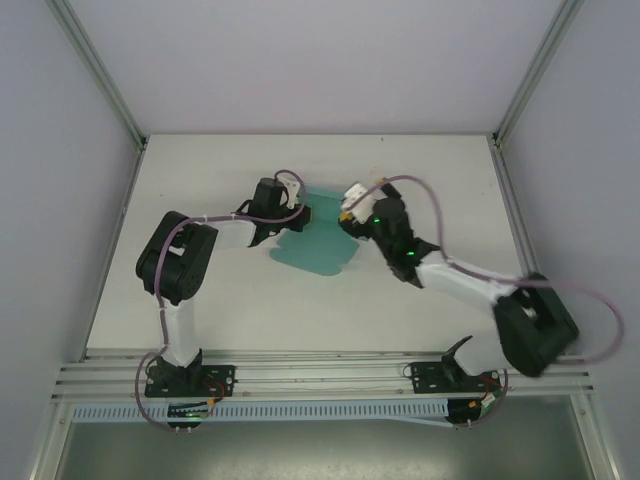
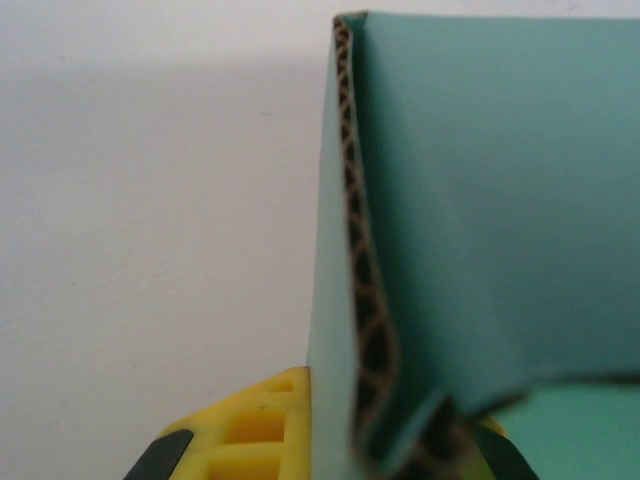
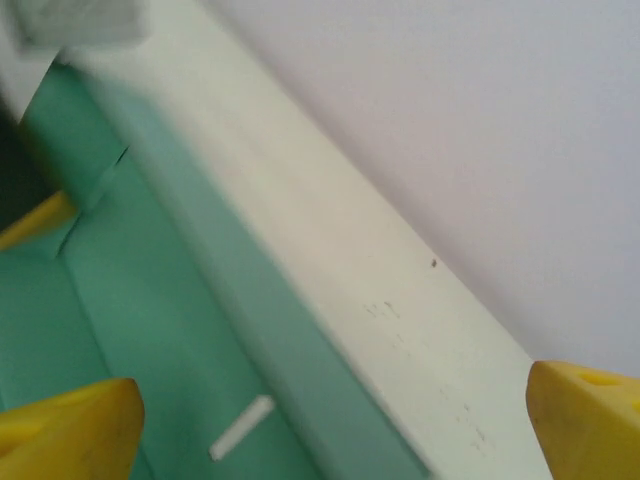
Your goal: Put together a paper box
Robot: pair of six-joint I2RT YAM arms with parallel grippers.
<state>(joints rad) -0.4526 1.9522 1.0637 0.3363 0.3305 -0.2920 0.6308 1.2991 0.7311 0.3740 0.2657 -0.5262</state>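
While left tool pinches paper box (corrugated edge shown), right tool gapes.

Top view: I read bare table along the left side and upper edge, passable. Centre is tight: the paper box lies there, left gripper and right gripper near each other at its far edge. Frame posts fence the upper corners

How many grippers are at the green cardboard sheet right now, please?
2. The left gripper is at the far edge of the sheet, pinching a raised flap; the right gripper, open, is at its far right corner. None seems hidden.
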